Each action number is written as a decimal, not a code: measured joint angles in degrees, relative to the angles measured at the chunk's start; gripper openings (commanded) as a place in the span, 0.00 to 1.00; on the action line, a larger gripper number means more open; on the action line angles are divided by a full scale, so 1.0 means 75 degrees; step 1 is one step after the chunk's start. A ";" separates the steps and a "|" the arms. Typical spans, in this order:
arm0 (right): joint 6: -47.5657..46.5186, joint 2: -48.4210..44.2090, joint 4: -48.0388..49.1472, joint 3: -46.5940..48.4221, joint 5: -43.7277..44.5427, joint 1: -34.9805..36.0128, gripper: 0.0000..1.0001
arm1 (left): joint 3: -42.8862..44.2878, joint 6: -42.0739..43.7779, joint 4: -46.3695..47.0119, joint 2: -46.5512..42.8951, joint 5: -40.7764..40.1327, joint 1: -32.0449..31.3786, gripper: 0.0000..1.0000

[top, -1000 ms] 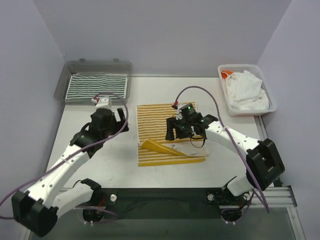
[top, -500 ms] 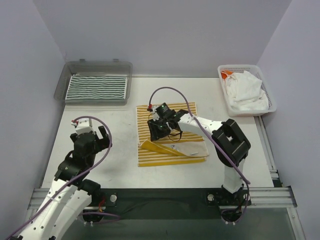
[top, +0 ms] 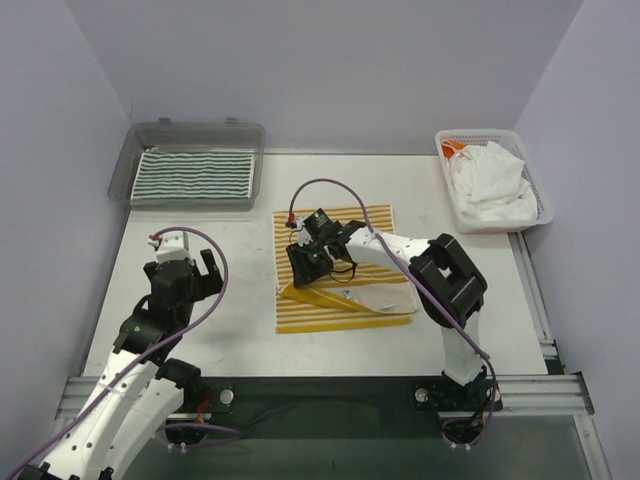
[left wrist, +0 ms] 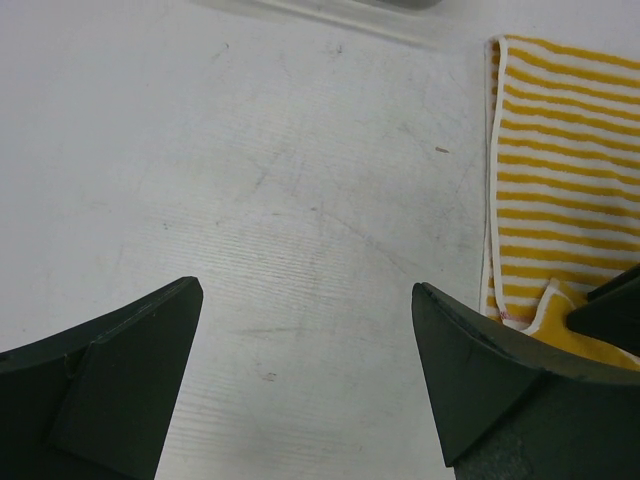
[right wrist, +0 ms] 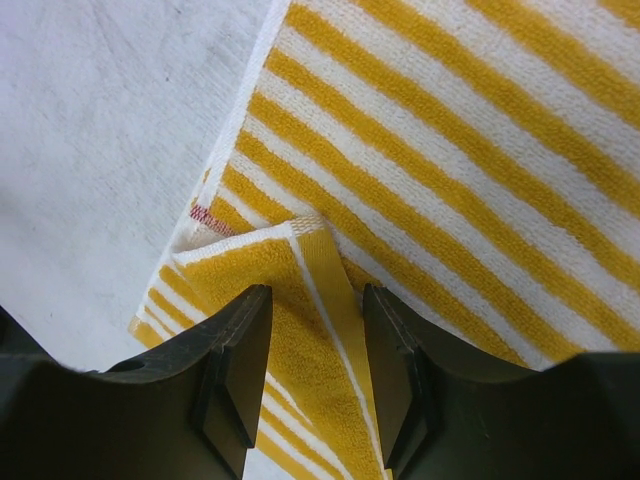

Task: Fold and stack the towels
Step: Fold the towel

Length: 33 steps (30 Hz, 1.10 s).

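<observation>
The yellow-and-white striped towel lies flat mid-table, its near-left corner folded over to show a solid yellow flap. My right gripper hangs over that flap, jaws partly open on either side of it in the right wrist view, not closed on it. My left gripper is wide open and empty over bare table to the towel's left; the towel's edge shows at the right of the left wrist view. A folded green-and-white striped towel lies in the clear grey tray. White towels fill the mesh basket.
The tray sits at the back left corner and the basket at the back right. Purple cables loop off both wrists. An orange item peeks out at the basket's far end.
My right gripper has swept left across the towel to the folded near-left corner. My left arm has pulled back toward the near left of the table.
</observation>
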 measured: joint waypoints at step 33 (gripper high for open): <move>0.0219 -0.1148 -0.1268 -0.0382 -0.0644 0.1265 0.29 | 0.0003 -0.0889 -0.0082 0.0085 0.1422 0.0041 0.97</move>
